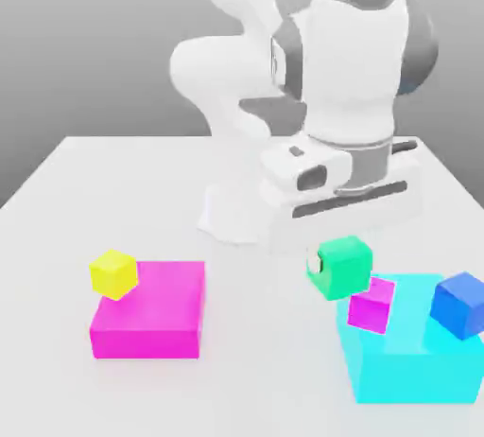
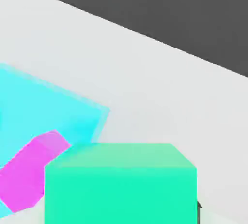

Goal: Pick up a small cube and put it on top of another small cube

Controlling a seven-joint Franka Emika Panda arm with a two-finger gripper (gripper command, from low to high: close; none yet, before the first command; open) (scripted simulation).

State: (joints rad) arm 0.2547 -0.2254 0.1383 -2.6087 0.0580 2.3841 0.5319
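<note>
Exterior view: right of centre, the gripper [image 1: 340, 253] is clamped on the small mint-green cube [image 1: 344, 266], carried aloft just above and beside the small magenta cube [image 1: 371, 305] on the flat cyan block [image 1: 416, 359].

Hand view: the green cube [image 2: 120, 183] looms close, the magenta one [image 2: 29, 169] off-centre — the carry is under way; next, I judge, centre over it, then lower.

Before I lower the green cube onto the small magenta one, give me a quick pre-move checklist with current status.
1. Gripper shut on the green cube: ok.
2. Green cube lifted off the table: ok.
3. Small magenta cube top free: ok.
4. Green cube centred over the magenta cube: not ok; it sits toward the exterior view's left of it.
5. Blue cube apart from the magenta cube: ok.
6. Magenta cube sitting flat on the cyan block: cannot tell.
</note>
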